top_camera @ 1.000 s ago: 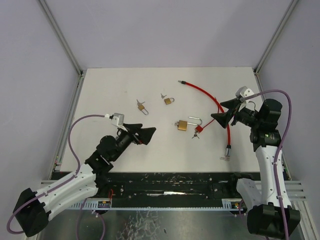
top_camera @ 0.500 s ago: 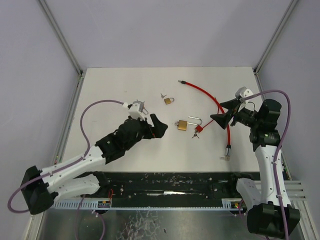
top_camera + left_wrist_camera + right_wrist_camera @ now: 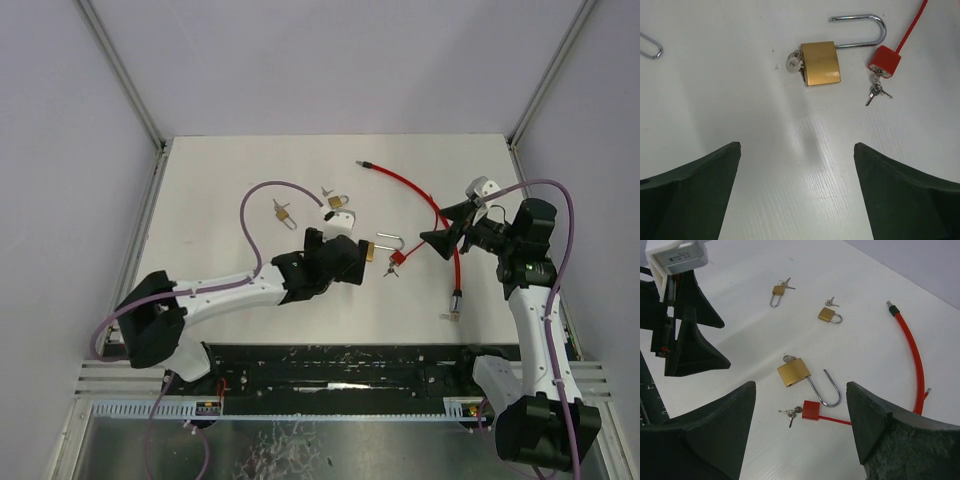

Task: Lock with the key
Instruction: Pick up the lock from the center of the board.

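A large brass padlock [image 3: 364, 250] lies mid-table with its steel shackle [image 3: 867, 30] swung open. A silver key [image 3: 793, 62] sticks out of the padlock [image 3: 820, 63] body's base. My left gripper [image 3: 797, 145] is open and hovers just short of the padlock on its near-left side, touching nothing; the right wrist view shows the left gripper [image 3: 726, 342] left of the padlock [image 3: 793, 372]. My right gripper [image 3: 433, 224] is open and empty, to the right of the shackle. Seen from the right wrist, the right gripper [image 3: 801, 385] frames the padlock from a distance.
A red cable lock [image 3: 442, 218] curves along the right side; a separate small red lock [image 3: 885, 60] with a small key bunch [image 3: 875, 91] lies beside the shackle. Two small brass padlocks with keys [image 3: 338, 201] [image 3: 283, 212] lie farther back. White walls enclose the table.
My left arm has moved a little to the right, up to the large padlock. The right arm has barely moved.
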Available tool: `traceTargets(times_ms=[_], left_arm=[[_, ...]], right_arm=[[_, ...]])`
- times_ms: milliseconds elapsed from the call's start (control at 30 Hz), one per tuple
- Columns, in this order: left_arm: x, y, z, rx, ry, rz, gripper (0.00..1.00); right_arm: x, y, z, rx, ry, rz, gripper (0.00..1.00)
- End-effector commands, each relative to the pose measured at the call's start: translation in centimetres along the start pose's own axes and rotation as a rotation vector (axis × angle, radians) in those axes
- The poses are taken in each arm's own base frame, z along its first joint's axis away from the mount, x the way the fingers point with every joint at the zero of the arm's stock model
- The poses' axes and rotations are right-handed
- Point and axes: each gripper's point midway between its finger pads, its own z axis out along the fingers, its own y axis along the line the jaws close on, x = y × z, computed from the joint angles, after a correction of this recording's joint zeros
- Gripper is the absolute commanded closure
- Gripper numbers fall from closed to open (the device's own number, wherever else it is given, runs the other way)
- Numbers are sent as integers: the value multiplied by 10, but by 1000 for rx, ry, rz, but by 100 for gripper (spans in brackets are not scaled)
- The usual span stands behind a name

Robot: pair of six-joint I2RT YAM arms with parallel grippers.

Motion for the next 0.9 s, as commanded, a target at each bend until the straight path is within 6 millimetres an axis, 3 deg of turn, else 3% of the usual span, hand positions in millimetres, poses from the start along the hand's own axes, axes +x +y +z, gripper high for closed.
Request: traceTargets(times_ms=[0,200,433,533,633,867], left_arm=[[-19,-4,16,-38,-13,96,6],[-32,-18,43,35,80,21,7],[-46,-21,48,32,120,12,10],[-49,-24,59,66,110,-55,14],[-48,-27,75,91,143,-133,23],[-41,-22,104,16,155,-166,24]], right_arm=[[1,-8,0,24,5,-34,21],[8,-12,1,22,16,-16,21],[14,-18,2,34,28,1,20],[15,-22,-1,49,27,8,20],[14,-22,-2,51,21,10,20],[16,-21,-1,39,21,18,20]])
